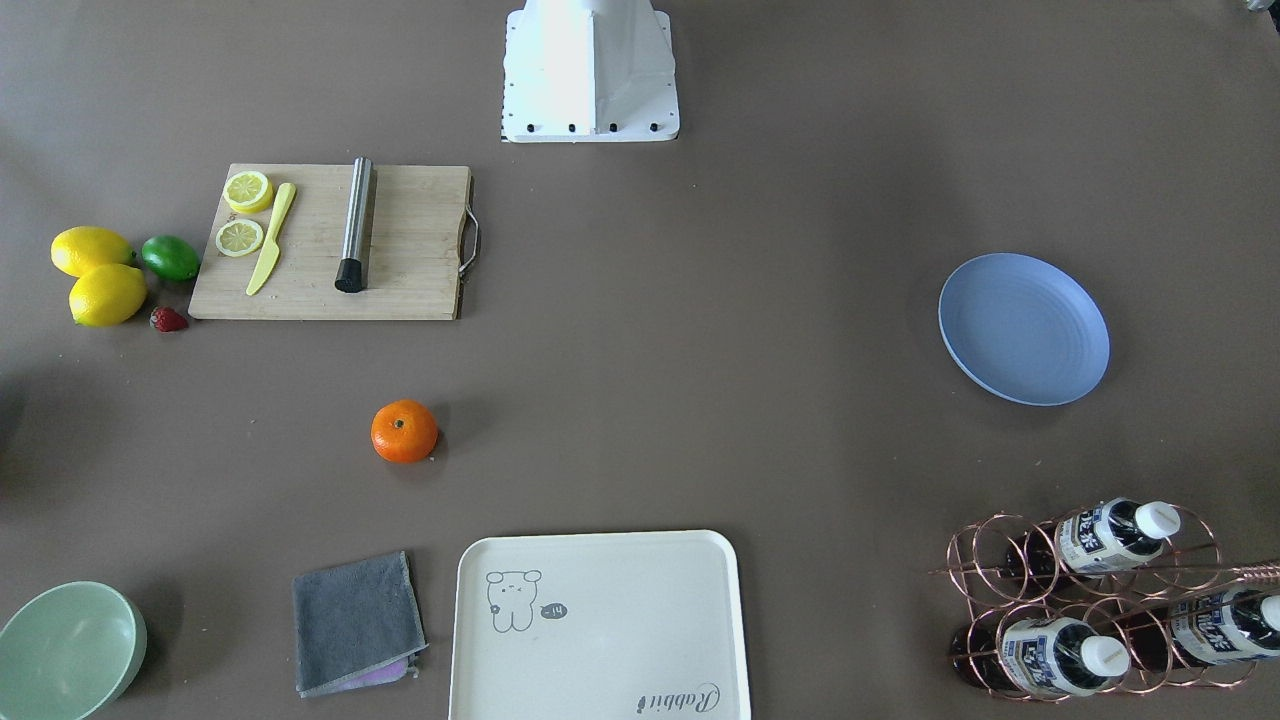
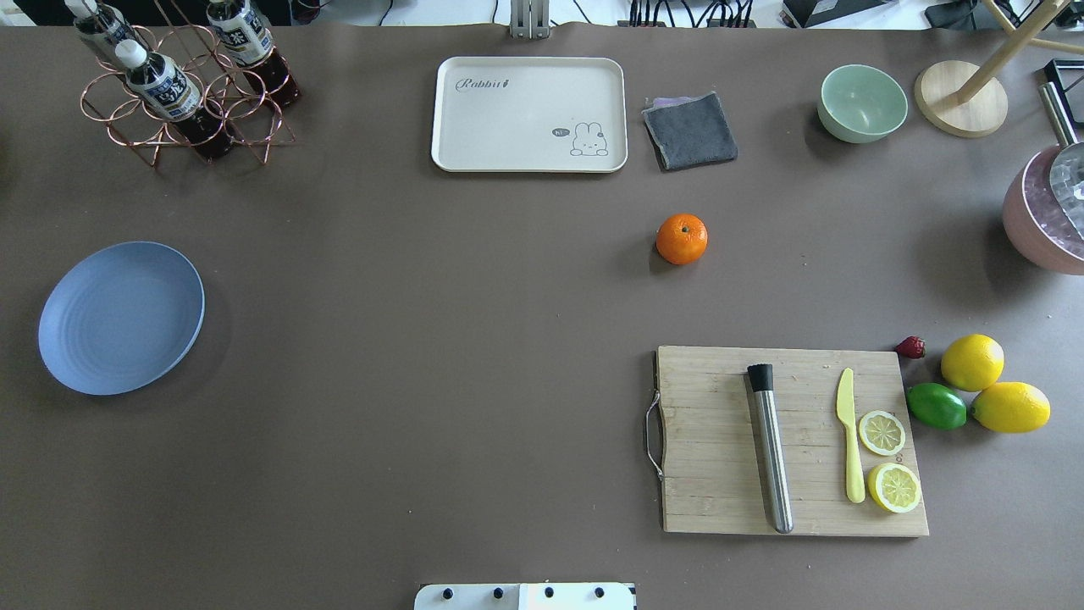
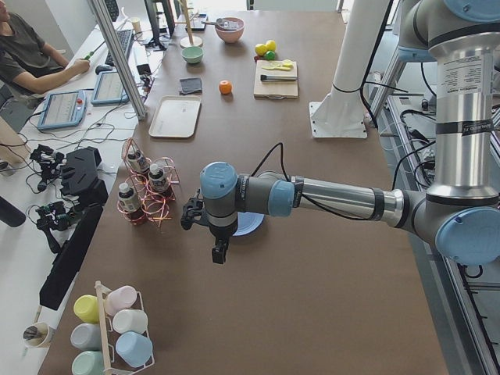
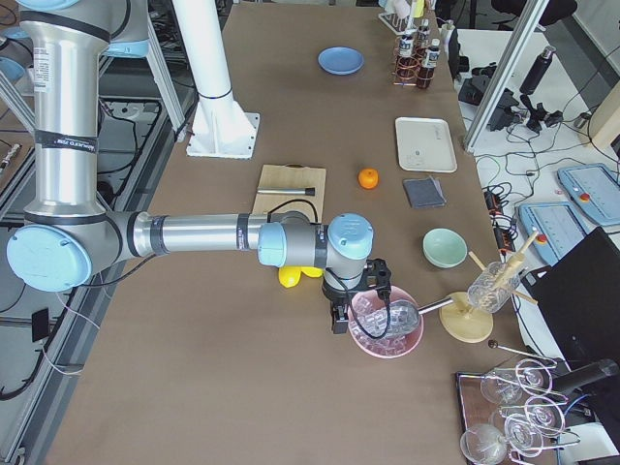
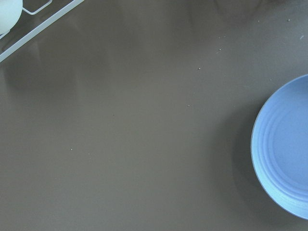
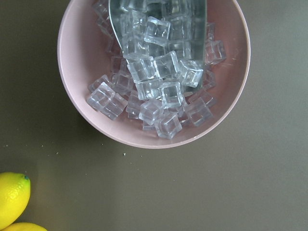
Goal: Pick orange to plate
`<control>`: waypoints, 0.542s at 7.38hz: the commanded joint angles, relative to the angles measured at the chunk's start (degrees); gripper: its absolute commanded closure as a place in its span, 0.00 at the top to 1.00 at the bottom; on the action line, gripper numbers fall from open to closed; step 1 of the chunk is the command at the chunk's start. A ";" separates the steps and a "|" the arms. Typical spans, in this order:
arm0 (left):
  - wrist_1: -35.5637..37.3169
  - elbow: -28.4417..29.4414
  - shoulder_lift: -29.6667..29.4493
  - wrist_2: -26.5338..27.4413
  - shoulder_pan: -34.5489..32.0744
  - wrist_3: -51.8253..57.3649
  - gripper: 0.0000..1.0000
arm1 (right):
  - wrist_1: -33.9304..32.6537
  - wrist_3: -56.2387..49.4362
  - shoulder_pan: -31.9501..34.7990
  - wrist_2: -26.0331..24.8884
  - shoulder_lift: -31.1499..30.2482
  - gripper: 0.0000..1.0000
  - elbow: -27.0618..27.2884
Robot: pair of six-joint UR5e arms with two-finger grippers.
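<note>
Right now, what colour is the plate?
The plate is pale blue with faint rings. It shows best in the front-facing view.

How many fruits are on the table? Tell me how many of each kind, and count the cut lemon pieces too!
Orange: 1
Whole lemons: 2
Lemon slices: 2
Lime: 1
Strawberry: 1
Total: 7
</note>
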 commanded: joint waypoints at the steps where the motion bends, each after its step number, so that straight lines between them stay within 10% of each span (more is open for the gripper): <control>1: -0.02 -0.30 0.05 -0.31 0.01 -0.13 0.98 | 0.00 -0.08 -0.07 -0.03 0.02 1.00 -0.05; 4: 0.16 -0.47 -0.21 -0.22 0.19 -0.22 0.98 | 0.00 -0.08 -0.07 -0.12 0.02 1.00 -0.05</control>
